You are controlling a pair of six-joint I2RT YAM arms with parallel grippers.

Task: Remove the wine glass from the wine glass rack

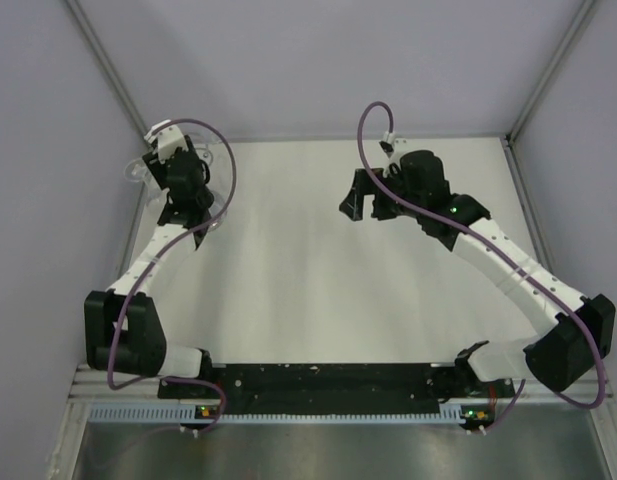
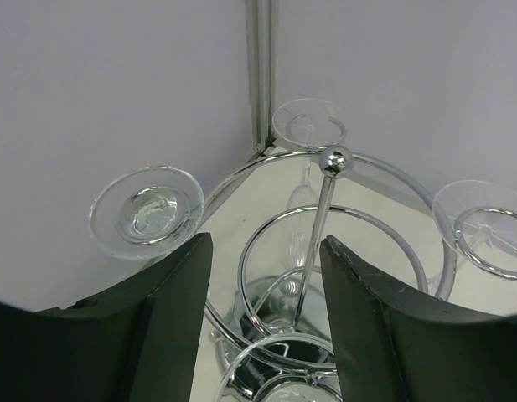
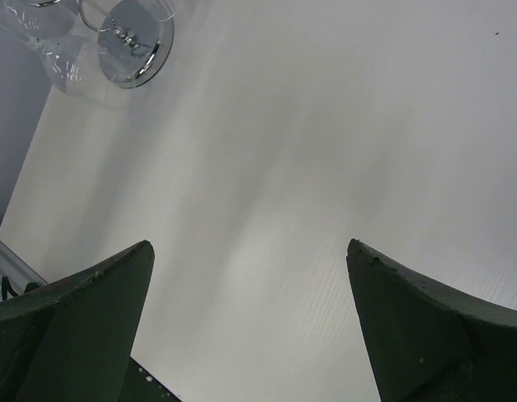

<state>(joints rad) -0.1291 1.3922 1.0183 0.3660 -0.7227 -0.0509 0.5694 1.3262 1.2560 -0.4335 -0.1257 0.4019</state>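
Reach step: half-open left gripper hovers above wine glass rack; next it should grab the wine glass at middle left.

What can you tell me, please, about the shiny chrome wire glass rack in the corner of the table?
The shiny chrome wire rack stands upright in the far-left corner of the white table. A thin central post topped by a small ball rises from a round mirrored base; curved wire arms loop around it. Clear wine glasses hang upside down from the arms, feet uppermost; three show plainly. The half-open left gripper hovers above, apparently touching nothing.
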